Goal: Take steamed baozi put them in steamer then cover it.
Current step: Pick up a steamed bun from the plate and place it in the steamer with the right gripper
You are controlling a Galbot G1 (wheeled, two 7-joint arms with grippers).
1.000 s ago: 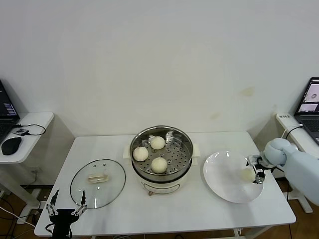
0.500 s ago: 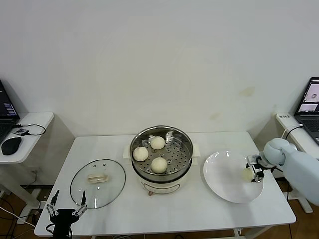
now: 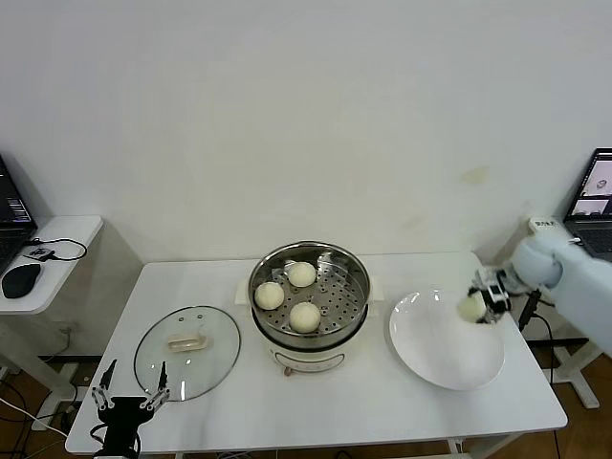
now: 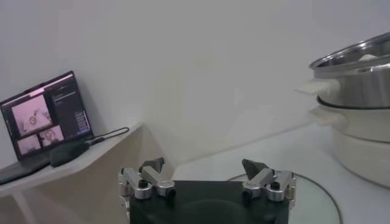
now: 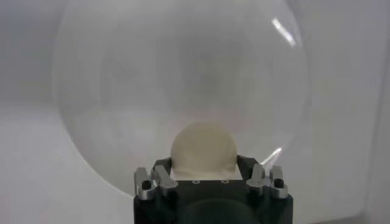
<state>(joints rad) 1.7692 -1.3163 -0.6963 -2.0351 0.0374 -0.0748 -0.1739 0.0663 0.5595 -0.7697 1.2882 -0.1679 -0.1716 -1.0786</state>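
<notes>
- steamer [image 3: 310,304]: placed at the middle of the white table [image 3: 363,406], uncovered; three baozi are seen on its perforated tray, one toward the back [image 3: 302,274], one on the robot's left side [image 3: 270,295], one toward the front [image 3: 305,316]; the right part of the tray is left bare.
- plate [image 3: 435,359]: set to the right of the steamer, near the table's right edge; nothing is seen lying on it.
- fourth baozi [image 3: 470,307]: gripped by the right gripper [image 3: 483,297] and held above the plate's back right rim; in the right wrist view the bun [image 5: 203,151] is seen pinched between the two fingers [image 5: 159,176], which are closed against its sides.
- cover [image 3: 187,351]: laid flat on the table to the left of the steamer, handle [image 3: 187,340] up, apart from the pot.
- left gripper [image 3: 129,398]: held at the front left edge of the table, just beside the cover's rim, fingers spread wide and nothing held.
- bare table top is seen between plate and steamer and along the front edge.
</notes>
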